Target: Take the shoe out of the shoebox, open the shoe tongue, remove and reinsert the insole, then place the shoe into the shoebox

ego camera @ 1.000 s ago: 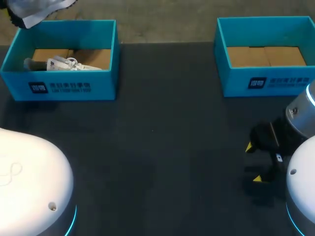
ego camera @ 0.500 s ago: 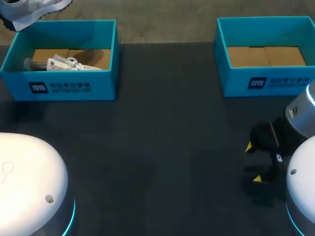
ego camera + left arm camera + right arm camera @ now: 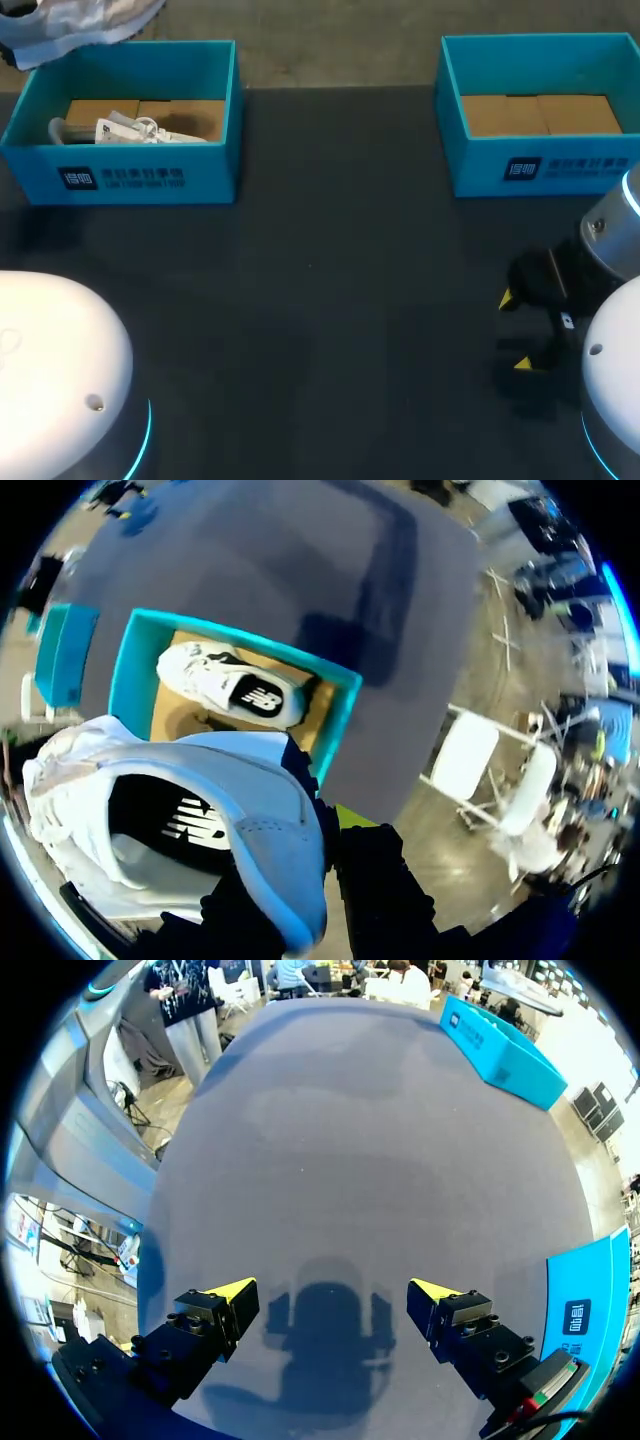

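At the near left, the left arm [image 3: 50,380] shows as a white dome, which has slid a little toward the left edge over the last second. The shoe [image 3: 85,22] it carries hangs above the far left corner of the left shoebox [image 3: 140,175]. It has shifted and turned slightly up there, showing more of its grey side now.

From the left wrist, the left fingers [image 3: 352,816] are clamped on that shoe [image 3: 200,810] at its collar, though only one yellow tip peeks out past it. The box lies well below, with a second shoe [image 3: 225,685] resting on its cardboard floor.

The first step looks done: the shoe is out and clear of the box walls. The small drift suggests it is being carried off toward open surface [image 3: 330,300], where the tongue can be opened.

Further right, the middle of the surface is dark. The right shoebox [image 3: 540,165] sits at the far right, showing only its cardboard bottom. The right fingers [image 3: 507,298] hang low over the near right, spread wide with nothing between them [image 3: 225,1305], and have not moved. They will probably be needed to help once the shoe arrives.
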Controlling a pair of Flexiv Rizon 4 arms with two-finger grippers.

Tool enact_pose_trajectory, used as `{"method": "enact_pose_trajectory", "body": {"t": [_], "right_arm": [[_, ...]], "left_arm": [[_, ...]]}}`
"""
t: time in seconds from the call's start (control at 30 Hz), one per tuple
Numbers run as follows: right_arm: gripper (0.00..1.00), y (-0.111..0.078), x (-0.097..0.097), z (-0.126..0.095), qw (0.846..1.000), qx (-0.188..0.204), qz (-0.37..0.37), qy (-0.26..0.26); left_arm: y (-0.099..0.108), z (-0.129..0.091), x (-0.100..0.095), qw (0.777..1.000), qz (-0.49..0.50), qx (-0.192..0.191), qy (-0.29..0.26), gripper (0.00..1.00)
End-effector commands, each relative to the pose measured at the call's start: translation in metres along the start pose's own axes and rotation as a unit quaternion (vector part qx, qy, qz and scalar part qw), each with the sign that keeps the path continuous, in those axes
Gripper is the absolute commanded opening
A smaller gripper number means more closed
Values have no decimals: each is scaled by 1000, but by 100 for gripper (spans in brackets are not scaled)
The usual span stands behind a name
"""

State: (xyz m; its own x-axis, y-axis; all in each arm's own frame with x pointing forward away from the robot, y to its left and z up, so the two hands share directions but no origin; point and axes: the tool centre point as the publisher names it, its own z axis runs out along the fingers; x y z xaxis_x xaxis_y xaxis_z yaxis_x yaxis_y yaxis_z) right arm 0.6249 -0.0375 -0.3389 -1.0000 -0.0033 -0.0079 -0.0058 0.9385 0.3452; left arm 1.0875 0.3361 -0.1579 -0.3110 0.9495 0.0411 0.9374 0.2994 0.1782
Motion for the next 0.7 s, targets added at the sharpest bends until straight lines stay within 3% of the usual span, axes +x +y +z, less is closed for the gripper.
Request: {"method": "enact_pose_trajectory", "body": {"t": [0.03,0.2,0.53,0.7], "right_arm": [[100,1,2,0,1000,3,1,-2],[100,1,2,0,1000,3,1,-2],[100,1,2,0,1000,3,1,-2],[100,1,2,0,1000,3,1,-2]], "left_arm": [[16,15,4,991,128,10,-25,0],[27,24,2,988,153,-13,-19,0],[47,41,-15,990,142,-20,13,0],[46,49,-23,988,148,-30,16,0]]}}
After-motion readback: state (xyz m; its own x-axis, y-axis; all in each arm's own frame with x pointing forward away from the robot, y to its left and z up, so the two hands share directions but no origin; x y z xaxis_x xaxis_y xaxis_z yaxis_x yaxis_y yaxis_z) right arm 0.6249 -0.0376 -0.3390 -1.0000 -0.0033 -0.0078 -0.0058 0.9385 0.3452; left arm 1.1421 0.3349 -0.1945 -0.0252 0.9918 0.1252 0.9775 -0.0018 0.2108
